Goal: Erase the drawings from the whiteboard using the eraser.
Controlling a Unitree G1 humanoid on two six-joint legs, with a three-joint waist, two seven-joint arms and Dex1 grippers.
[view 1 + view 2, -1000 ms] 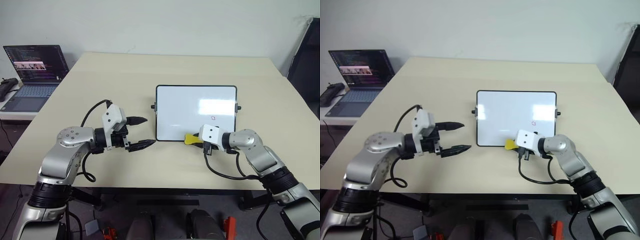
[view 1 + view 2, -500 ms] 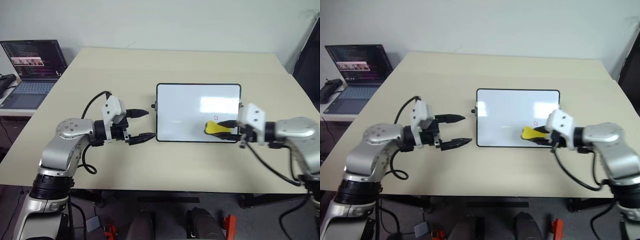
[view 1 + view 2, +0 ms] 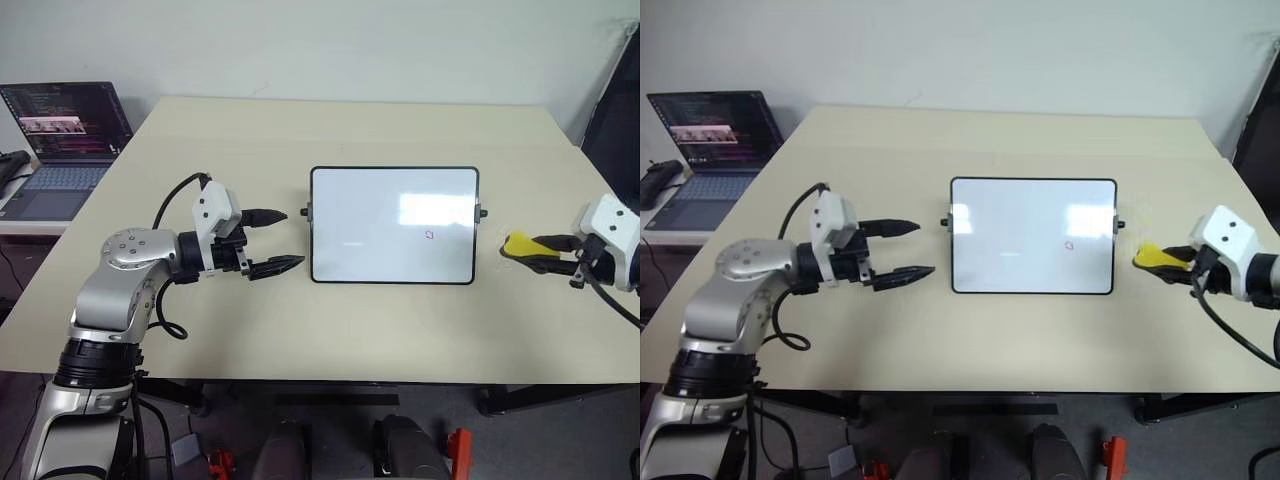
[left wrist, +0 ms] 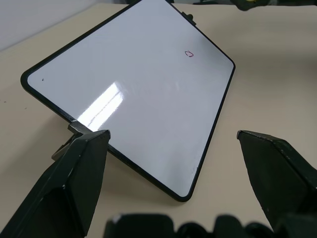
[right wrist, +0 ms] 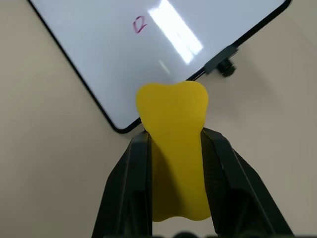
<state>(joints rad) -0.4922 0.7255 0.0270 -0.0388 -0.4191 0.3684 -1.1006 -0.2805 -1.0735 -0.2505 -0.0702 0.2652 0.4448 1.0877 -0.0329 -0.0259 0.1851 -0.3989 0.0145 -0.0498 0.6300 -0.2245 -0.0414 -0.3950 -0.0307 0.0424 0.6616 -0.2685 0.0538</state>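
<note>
The whiteboard [image 3: 393,200] stands tilted in the middle of the table. One drawing [image 3: 428,236], a small red loop, shows on its right half; I also see this drawing [image 5: 139,24] in the right wrist view. My right gripper [image 3: 545,252] hovers to the right of the board, clear of its edge, shut on the yellow eraser [image 3: 520,245]. The eraser [image 5: 173,114] sticks out between the two black fingers [image 5: 133,168]. My left gripper [image 3: 292,238] stands open just left of the board, pointing at its left edge, with nothing in it.
The beige table [image 3: 350,125] has bare room all around the board. An open laptop [image 3: 65,130] sits on a side surface at the far left, with a black object [image 3: 10,165] beside it. A dark panel [image 3: 615,110] stands at the far right.
My right gripper has carried the eraser from the board's near edge up and to the right, off the board. The left gripper has stayed almost where it was.
</note>
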